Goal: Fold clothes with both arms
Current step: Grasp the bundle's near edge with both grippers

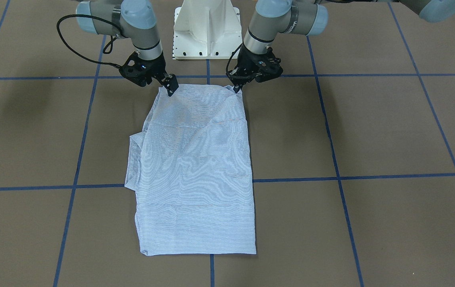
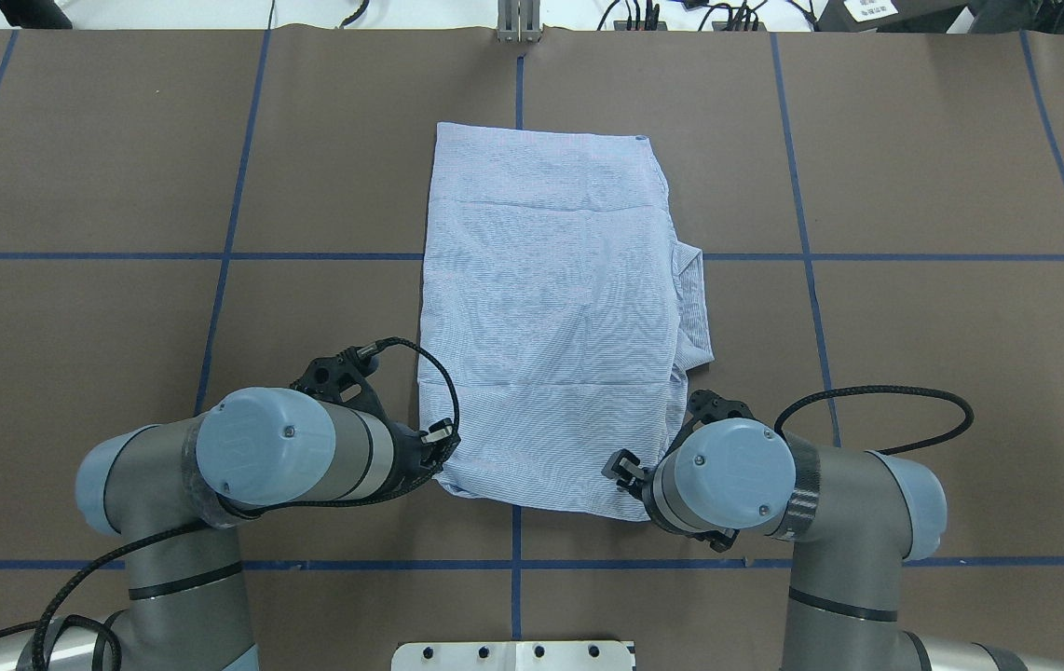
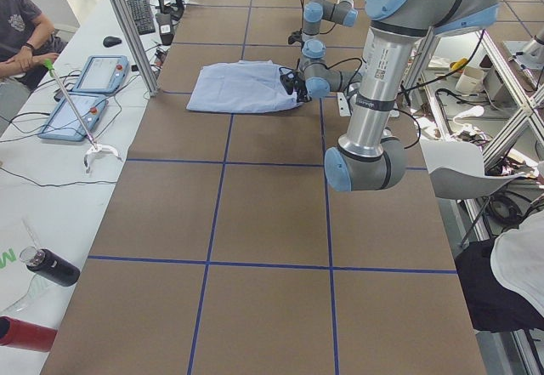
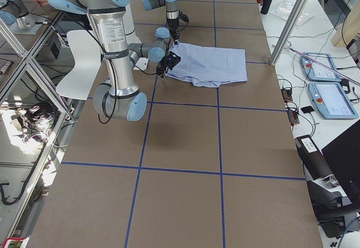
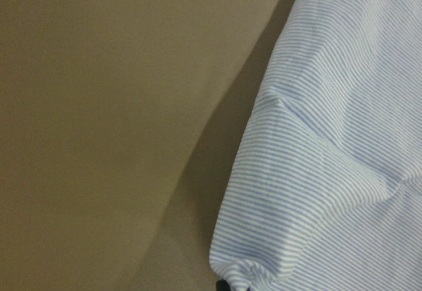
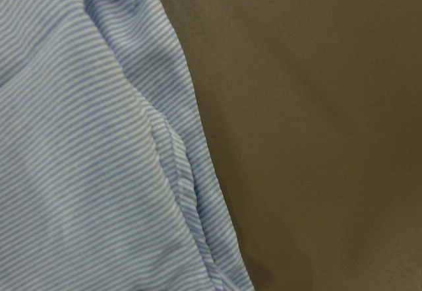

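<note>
The light blue-and-white striped shirt (image 1: 195, 167) lies folded into a long rectangle on the brown table, also seen from overhead (image 2: 551, 317). A folded part (image 2: 695, 298) sticks out on the robot's right side. My left gripper (image 1: 237, 88) pinches the shirt's near left corner, and its wrist view shows the gathered cloth (image 5: 343, 139). My right gripper (image 1: 170, 88) is open just above the near right corner, and its wrist view shows the cloth edge (image 6: 79, 139). Only the left corner is held just above the table. Collar, buttons and label are hidden.
The white pedestal base (image 1: 206, 32) stands just behind the shirt's near edge. Blue tape lines (image 1: 76, 159) grid the table. A side bench with teach pendants (image 3: 89, 94) and a seated person (image 3: 21, 26) lies beyond the table's far edge.
</note>
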Robot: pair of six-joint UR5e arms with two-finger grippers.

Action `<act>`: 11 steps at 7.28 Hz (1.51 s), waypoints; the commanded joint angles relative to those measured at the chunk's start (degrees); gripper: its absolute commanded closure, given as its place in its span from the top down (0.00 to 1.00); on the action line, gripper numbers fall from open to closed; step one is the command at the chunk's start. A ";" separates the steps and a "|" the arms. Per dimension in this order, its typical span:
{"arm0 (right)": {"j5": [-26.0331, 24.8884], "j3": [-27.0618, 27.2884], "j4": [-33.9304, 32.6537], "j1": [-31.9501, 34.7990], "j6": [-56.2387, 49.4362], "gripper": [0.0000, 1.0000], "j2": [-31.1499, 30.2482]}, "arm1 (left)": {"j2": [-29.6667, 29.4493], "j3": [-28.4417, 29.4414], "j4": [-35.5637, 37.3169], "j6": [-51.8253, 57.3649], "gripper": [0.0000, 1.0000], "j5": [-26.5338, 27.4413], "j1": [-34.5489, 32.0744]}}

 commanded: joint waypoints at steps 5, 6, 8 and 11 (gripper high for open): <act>0.19 -0.55 0.21 0.12 -0.46 0.70 0.43 | 0.02 -0.88 0.76 0.00 0.00 0.00 -0.03; 0.27 -0.38 0.21 0.47 -1.42 0.53 0.60 | 0.02 -1.67 2.25 0.00 0.00 -0.09 -0.03; 0.36 -0.20 0.21 1.00 -1.61 0.33 1.22 | -0.33 -5.10 6.64 0.00 0.00 -0.09 0.14; 0.71 -0.46 0.12 1.26 -1.61 0.18 2.36 | -0.25 -5.28 6.66 0.00 0.00 -0.09 0.05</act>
